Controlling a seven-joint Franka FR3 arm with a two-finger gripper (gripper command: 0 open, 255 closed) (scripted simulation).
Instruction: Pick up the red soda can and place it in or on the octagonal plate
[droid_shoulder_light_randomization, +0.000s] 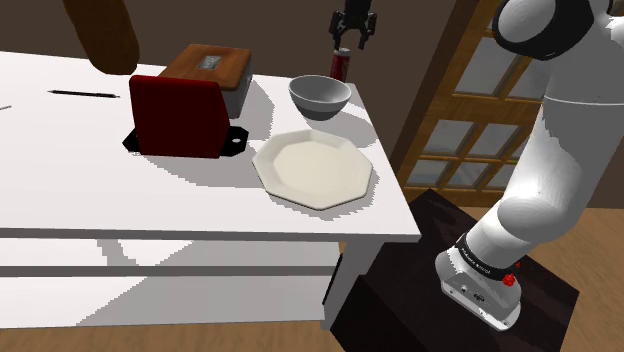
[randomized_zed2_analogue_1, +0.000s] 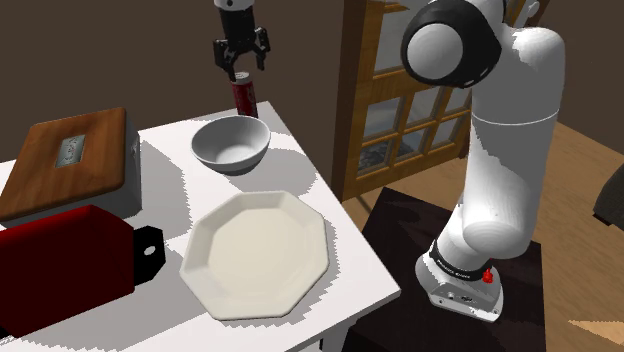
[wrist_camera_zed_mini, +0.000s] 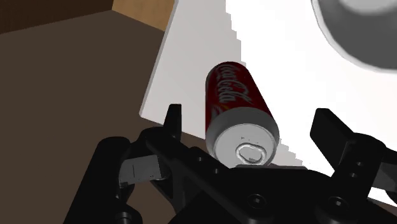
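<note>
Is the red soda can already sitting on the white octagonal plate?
No, the red soda can stands upright beside the grey bowl, apart from the white octagonal plate.

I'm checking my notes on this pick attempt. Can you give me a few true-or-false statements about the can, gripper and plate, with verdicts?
1. The red soda can stands upright on the white table. True.
2. The gripper is shut on the can. False: it is open just over the can's top, with its fingers apart and not touching it.
3. The grey bowl sits on the octagonal plate. False: the plate is bare, and the bowl stands on the table between plate and can.
4. The can is close to the table's edge. True.
</note>
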